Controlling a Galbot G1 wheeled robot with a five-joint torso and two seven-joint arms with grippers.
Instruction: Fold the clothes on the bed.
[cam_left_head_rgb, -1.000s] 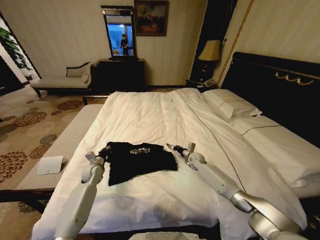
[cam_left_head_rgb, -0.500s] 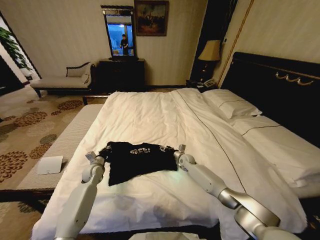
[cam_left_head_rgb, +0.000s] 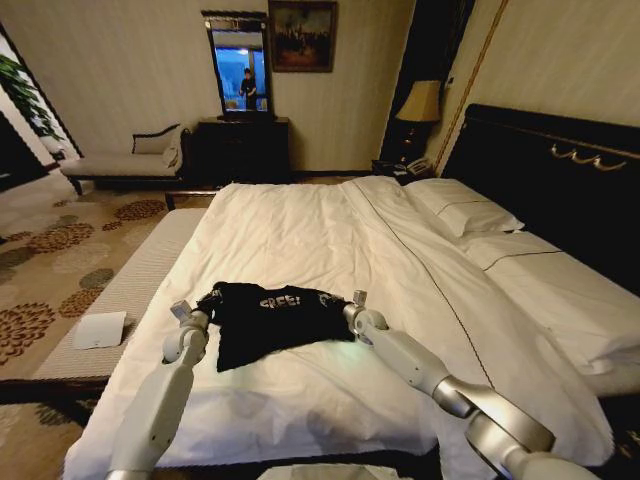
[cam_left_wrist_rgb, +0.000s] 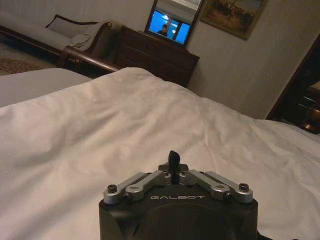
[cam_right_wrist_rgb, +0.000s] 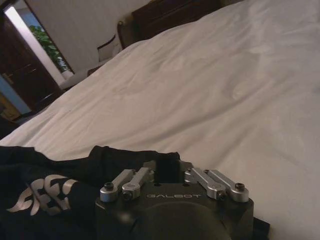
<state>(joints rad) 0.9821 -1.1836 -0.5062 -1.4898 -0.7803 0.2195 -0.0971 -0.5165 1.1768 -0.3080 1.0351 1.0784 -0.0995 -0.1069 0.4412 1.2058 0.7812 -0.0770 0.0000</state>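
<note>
Now, shirt: the black T-shirt (cam_left_head_rgb: 280, 320) is lying crumpled on the near part of the bed (cam_left_head_rgb: 330, 250), its white lettering facing up, between my two arms.
Left hand: my left hand (cam_left_head_rgb: 205, 303) is sitting at the shirt's left edge, fingers drawn tight together, pinching a bit of dark cloth.
Right hand: my right hand (cam_left_head_rgb: 335, 301) is at the shirt's right edge, fingers closing on a fold of the fabric.
Bedding: the white duvet (cam_left_wrist_rgb: 150, 115) is spreading far beyond the shirt.
</note>
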